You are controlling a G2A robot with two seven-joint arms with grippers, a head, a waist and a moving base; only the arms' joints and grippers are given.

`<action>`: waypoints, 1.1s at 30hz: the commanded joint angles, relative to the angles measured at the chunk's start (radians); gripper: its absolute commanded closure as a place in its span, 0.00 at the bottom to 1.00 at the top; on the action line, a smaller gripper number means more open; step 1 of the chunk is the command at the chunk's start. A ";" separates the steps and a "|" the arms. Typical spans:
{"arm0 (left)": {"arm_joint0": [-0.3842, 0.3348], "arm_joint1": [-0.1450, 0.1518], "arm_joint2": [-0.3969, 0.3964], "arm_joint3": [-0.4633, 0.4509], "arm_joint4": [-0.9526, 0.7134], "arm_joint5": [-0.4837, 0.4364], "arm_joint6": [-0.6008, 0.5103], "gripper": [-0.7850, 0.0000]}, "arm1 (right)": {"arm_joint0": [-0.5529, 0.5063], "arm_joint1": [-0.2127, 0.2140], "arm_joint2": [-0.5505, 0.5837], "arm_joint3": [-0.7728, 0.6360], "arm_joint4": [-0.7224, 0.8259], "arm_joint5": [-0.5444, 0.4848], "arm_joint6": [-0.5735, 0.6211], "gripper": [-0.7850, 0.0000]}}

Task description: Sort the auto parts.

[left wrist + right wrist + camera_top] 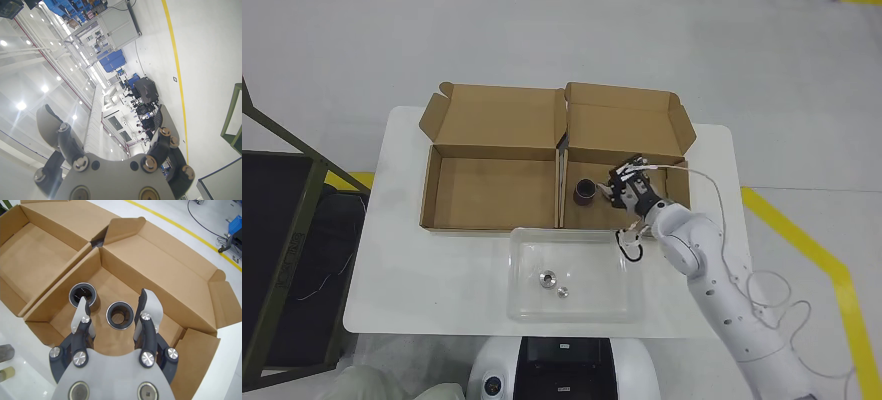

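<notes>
Right gripper (113,294) spread open over the right box (170,262).
On the robot's side of that box, a clear tray (527,305) holds a round metal part (547,279) and a smaller one (563,292). Inside the box, one dark sleeve (109,316) stands below the released fingers, another sleeve (94,305) just beside it, toward the left box (37,253). The left gripper (103,111), also open, points away from the box.

Seen from above, the right claw (626,186) covers one dark sleeve (119,318) in the right box (627,135). Small metal parts (545,279) in the clear tray (602,295): too small to identify.
</notes>
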 commanded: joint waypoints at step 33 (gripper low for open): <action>0.000 0.000 0.000 0.000 0.000 0.000 0.000 0.00 | -0.183 0.059 -0.038 -0.315 -0.088 -0.550 0.005 0.37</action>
